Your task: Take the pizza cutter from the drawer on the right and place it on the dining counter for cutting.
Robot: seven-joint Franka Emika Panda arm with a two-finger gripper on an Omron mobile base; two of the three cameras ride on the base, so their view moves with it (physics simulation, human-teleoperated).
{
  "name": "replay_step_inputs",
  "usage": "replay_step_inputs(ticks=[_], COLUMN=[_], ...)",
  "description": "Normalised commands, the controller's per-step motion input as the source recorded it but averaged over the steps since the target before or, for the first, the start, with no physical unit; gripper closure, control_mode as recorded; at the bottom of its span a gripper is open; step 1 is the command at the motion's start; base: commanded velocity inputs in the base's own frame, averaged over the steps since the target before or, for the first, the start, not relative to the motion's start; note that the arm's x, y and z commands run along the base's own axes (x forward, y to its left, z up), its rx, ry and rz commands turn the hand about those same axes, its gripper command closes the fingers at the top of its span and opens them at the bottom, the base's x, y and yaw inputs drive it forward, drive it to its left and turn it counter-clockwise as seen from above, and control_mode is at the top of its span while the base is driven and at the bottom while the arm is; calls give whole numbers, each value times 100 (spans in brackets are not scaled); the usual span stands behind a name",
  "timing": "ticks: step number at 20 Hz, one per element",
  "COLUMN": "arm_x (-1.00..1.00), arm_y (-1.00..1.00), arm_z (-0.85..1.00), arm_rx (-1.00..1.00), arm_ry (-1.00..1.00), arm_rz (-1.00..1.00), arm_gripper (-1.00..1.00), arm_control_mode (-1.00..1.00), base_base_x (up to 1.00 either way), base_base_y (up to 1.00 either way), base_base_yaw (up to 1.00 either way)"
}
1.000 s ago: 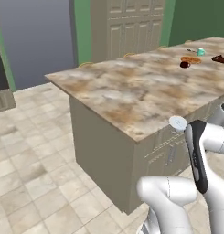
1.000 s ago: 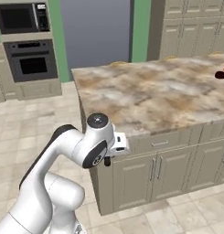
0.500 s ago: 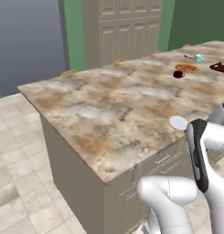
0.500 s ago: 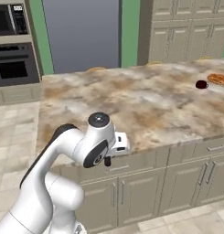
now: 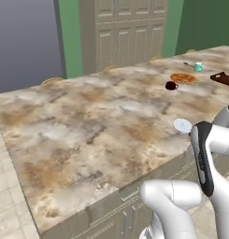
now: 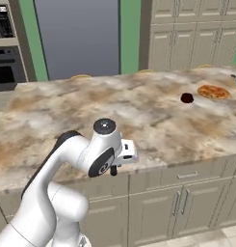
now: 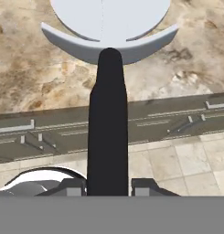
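Observation:
My gripper (image 7: 109, 185) is shut on the pizza cutter's black handle (image 7: 108, 128). Its pale round wheel (image 7: 109, 23) points away from the hand, over the near edge of the dining counter (image 7: 40, 68). The left base view shows the wheel (image 5: 183, 125) hovering just above the marbled dining counter (image 5: 88, 121), close to its front edge and beside my forearm. From the right base camera, the hand (image 6: 125, 153) sits at the front edge of the dining counter (image 6: 138, 106). The drawer is out of view.
A pizza (image 5: 183, 78) (image 6: 213, 91), a small dark bowl (image 5: 171, 86) (image 6: 187, 98), a teal mug (image 5: 198, 66) and a dark board (image 5: 223, 78) lie on the counter's far right. Beige drawers (image 6: 187, 176) run below the counter. Tall cabinets (image 5: 130, 32) and an oven (image 6: 4, 53) stand behind.
The whole scene has shifted in both base views, so the base has driven along the counter. The counter now spans the frame. The cutter stays in the same grip.

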Motion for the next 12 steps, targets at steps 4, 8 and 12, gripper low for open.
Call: replay_step_inputs(ticks=[4,8,12], arm_x=[0,0,0], arm_y=[0,0,0], arm_z=[0,0,0], arm_rx=[0,0,0], arm_ry=[0,0,0], arm_rz=[0,0,0], arm_gripper=[100,100,100], arm_control_mode=[100,100,100], base_base_x=[9,35,51], base_base_y=[-100,-100,-100], base_base_yaw=[10,13,18])
